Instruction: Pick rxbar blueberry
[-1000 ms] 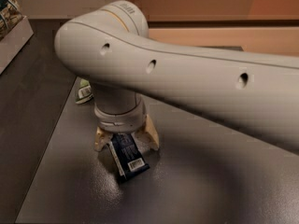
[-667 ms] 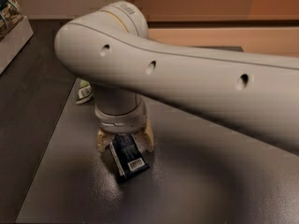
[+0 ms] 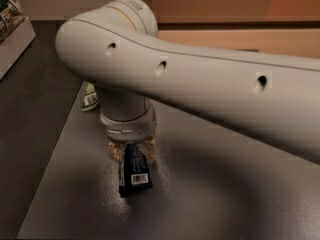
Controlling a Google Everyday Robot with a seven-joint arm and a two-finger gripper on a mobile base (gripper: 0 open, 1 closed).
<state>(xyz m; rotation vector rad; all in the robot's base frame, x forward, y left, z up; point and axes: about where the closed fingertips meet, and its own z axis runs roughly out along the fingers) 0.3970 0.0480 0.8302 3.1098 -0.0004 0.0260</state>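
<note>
Gripper (image 3: 133,155), below the white arm (image 3: 200,84), clamps the rxbar blueberry (image 3: 135,174) by its upper end.

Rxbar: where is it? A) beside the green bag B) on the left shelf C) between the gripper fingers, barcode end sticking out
C: the gripper is shut on the rxbar, barcode end poking out below; the green bag lies apart, behind the arm.
</note>
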